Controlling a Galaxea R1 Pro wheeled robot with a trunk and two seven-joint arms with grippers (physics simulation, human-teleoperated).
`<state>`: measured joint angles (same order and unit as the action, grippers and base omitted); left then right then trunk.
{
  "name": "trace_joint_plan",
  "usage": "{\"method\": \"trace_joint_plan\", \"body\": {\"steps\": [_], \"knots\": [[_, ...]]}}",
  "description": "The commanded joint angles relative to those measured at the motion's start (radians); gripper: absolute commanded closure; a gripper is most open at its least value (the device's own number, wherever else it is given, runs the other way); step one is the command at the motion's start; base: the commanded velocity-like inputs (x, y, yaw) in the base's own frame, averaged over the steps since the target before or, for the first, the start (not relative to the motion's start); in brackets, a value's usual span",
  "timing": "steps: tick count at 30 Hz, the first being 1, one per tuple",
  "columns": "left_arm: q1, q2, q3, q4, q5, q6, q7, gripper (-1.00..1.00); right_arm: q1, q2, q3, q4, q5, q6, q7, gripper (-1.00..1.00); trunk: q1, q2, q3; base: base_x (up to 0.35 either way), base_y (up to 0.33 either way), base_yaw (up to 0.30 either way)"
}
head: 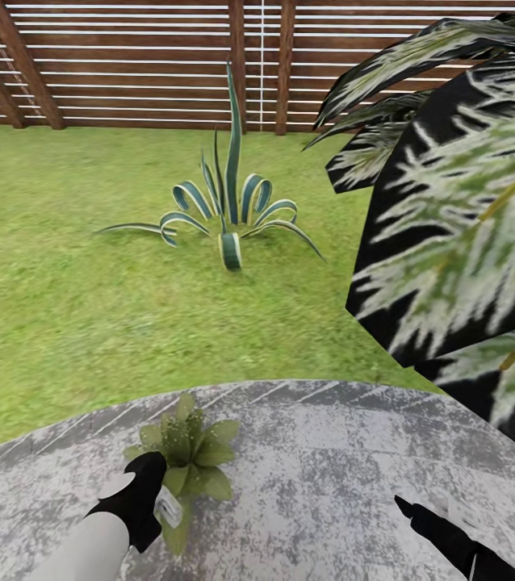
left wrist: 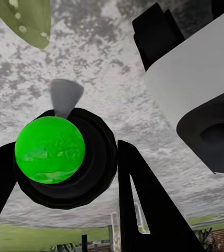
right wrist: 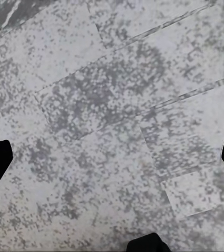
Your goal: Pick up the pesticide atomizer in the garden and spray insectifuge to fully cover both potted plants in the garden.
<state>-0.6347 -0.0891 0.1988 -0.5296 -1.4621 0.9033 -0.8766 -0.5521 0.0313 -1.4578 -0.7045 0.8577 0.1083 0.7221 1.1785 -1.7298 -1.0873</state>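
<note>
Left arm: a white forearm ending in the black left gripper (head: 140, 496) is seen at the lower left of the head view, over the paved patch.
Left gripper state: it is pressed around the pesticide atomizer (head: 167, 508), whose whitish body pokes out just beside the rosette; in the left wrist view the atomizer (left wrist: 196, 89) is framed by dark fingers (left wrist: 143, 210), with a bright green ball (left wrist: 49, 149) set in a black ring.
Potted plant: a low rosette of dull-green leaves (head: 186, 452) is set on the paved patch, touching the left gripper's side; a leaf tip (left wrist: 28, 18) is seen in the left wrist view.
Paved patch: a round mottled grey surface (head: 330, 476) fills the lower frame, its curved edge meeting the lawn.
Lawn: open green grass (head: 64, 307) stretches back to the fence.
Agave: a striped blue-green plant (head: 227, 214) stands mid-lawn, well apart from the patch.
Fence: brown slats (head: 128, 64) close off the far edge.
Palm: large fronds (head: 459, 218) crowd the right side.
Right gripper: black fingers (head: 443, 528) are seen at the lower right; they are spread wide over bare paving (right wrist: 112, 121).
</note>
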Motion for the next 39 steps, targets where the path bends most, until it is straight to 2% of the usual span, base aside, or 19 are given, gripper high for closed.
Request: {"method": "trace_joint_plan", "body": {"steps": [1, 32, 35, 39], "knots": [[0.000, -0.001, 0.008, -0.002, -0.011, 0.002, -0.009, 1.00, -0.002, 0.001, -0.005, -0.003, 0.003, 0.005, 0.008, -1.00, 0.000, 0.000, -0.001, -0.001, -0.060, 0.000], [0.000, -0.003, 0.007, 0.002, -0.009, 0.002, -0.009, 1.00, -0.002, 0.000, -0.006, -0.006, 0.003, 0.005, 0.007, -1.00, 0.000, 0.000, -0.001, 0.000, -0.005, 0.016], [-0.001, -0.013, 0.006, -0.006, -0.009, 0.062, -0.009, 1.00, -0.002, -0.001, -0.006, -0.006, 0.003, 0.005, 0.007, -1.00, 0.000, 0.000, -0.001, 0.000, -0.037, 0.000], [-0.002, -0.034, 0.005, -0.069, -0.011, 0.085, -0.009, 1.00, -0.002, -0.001, -0.006, -0.006, 0.003, 0.005, 0.007, -1.00, 0.000, 0.000, -0.001, 0.000, -0.007, 0.000]]}}
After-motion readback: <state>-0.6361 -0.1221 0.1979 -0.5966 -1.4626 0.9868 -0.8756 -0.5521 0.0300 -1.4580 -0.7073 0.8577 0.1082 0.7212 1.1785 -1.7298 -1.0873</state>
